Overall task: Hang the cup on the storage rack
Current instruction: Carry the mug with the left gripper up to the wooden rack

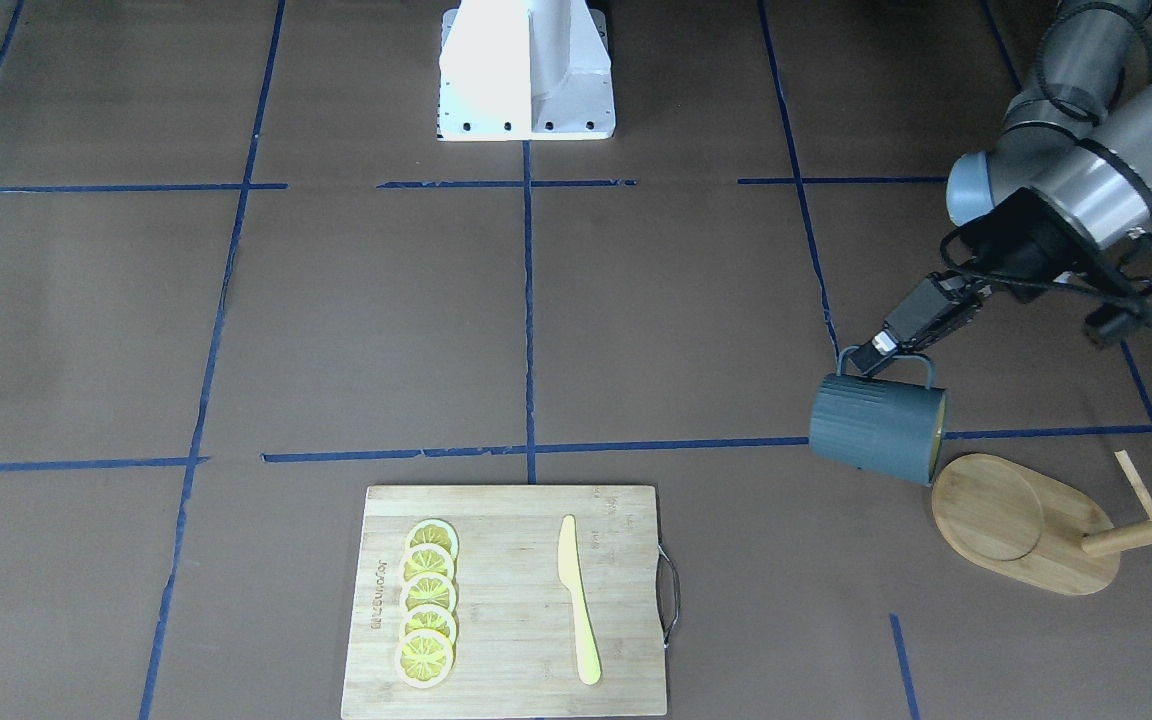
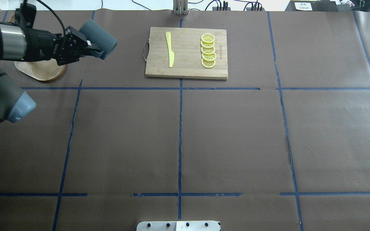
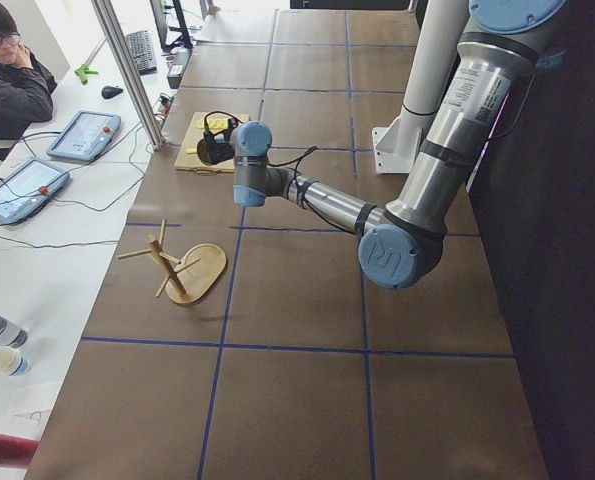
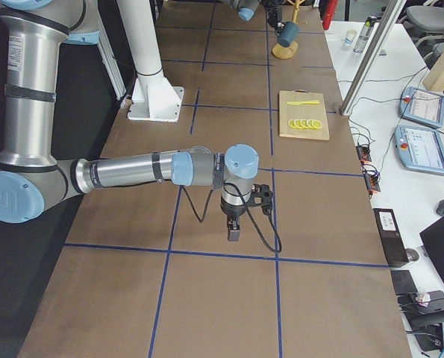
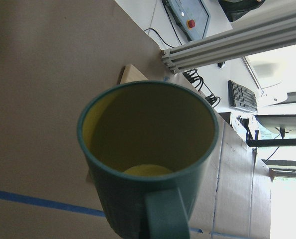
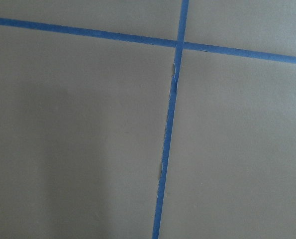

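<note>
Desk [image 2: 230,138] first: brown paper with a blue tape grid. The left arm [image 1: 1086,170] reaches out to the rack corner, while the right arm [image 4: 132,171] hovers high over bare desk, well apart from the action. The cutting board [image 1: 511,600] with 5 lemon slices [image 1: 428,618] and 1 yellow knife [image 1: 576,600] plays no part here. The storage rack [image 1: 1021,520] rests on its oval base and we see no cup on any of its pegs [image 1: 1136,485]. The cup [image 1: 876,428] is off the desk, tipped on its side, mouth toward the rack, just beside the base edge. The left hand [image 1: 874,350] is clamped on its loop handle [image 5: 165,214]. We judge pickup done and the carry nearly done. What is left is to line the handle up with 1 peg, slide it on and let go. For the right hand [image 4: 234,233] we cannot tell whether it is open or closed: only the right side view shows it, and its wrist view gives just a tape cross. The front view shows the grip on the handle and the pegs. In the overhead view the arm covers most of the rack, leaving only the base. The left wrist view shows the yellow inside but no rack, and the left side view shows the whole rack but little of the cup.
</note>
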`<state>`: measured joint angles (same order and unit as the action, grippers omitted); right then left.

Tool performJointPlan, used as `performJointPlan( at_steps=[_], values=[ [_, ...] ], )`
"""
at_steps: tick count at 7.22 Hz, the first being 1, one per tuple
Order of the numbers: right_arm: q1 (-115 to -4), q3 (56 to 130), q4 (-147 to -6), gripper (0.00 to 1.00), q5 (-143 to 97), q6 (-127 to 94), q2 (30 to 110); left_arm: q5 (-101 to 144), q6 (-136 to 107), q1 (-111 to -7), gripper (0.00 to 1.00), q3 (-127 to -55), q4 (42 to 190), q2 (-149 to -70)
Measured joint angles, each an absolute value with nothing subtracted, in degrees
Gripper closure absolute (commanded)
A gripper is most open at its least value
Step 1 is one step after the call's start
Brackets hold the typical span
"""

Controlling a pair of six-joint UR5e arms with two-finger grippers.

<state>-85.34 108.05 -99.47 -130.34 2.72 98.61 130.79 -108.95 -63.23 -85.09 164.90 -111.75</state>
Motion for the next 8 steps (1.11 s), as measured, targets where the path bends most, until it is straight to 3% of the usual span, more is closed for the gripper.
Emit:
performJointPlan(
  at_steps=[5,8],
  values=[
    [-85.34,108.32,-99.41,0.00,-130.34,2.78,98.56,132.48,-136.26,-70.42,1.00,-80.93,178.81,-108.85],
    [-85.37,108.83,-99.40,0.00,-130.34,2.81,98.54,125.24,-147.61,-71.91,1.00,-71.01,196.22,-108.71]
  ],
)
